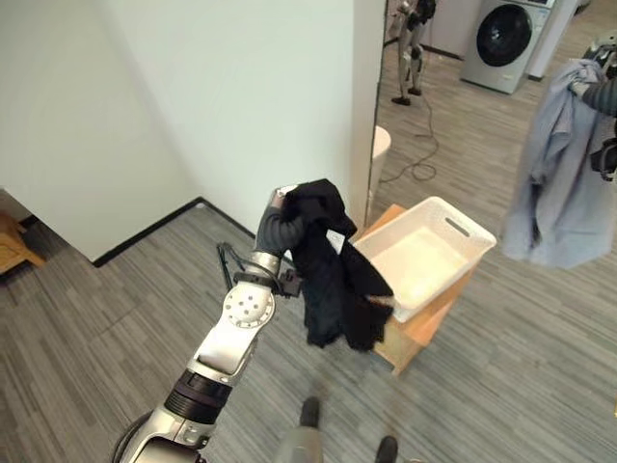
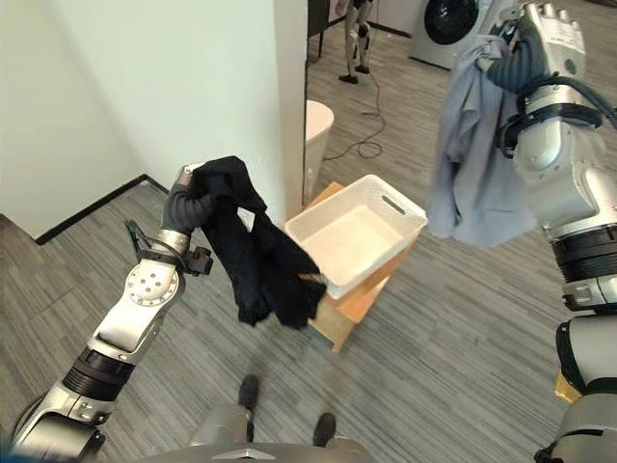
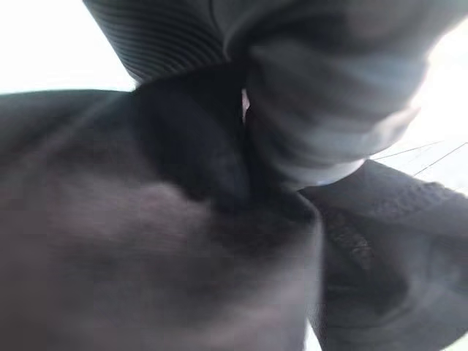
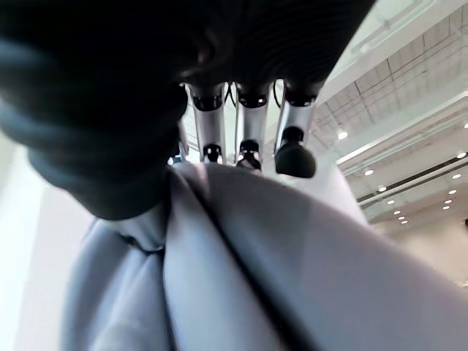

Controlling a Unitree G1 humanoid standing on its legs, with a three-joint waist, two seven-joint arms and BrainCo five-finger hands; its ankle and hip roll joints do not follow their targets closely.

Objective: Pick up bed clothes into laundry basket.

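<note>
The left robot hand (image 2: 188,198) is raised on the near-left side of the white laundry basket (image 2: 355,234), its fingers curled round the top of a black garment (image 2: 258,256); the black cloth hangs down from that grip, its lower folds dangling just beside the basket's near-left corner, above the grey plank floor (image 2: 434,318) and outside the basket; the basket itself sits on a low wooden stand (image 2: 349,307), its inside bare white; on the basket's right side and higher up, the right robot hand (image 2: 521,43) is lifted with its fingers (image 4: 252,139) clamped on a bunched fold of a pale grey-blue garment (image 2: 472,164), which drapes down in a long sheet, its hem level with the basket's right edge but off to the side of it; beyond the basket stands a white wall corner (image 2: 289,106); farther back still, past the basket, a front-loading washing machine (image 1: 503,40) stands against the far side of the room.
</note>
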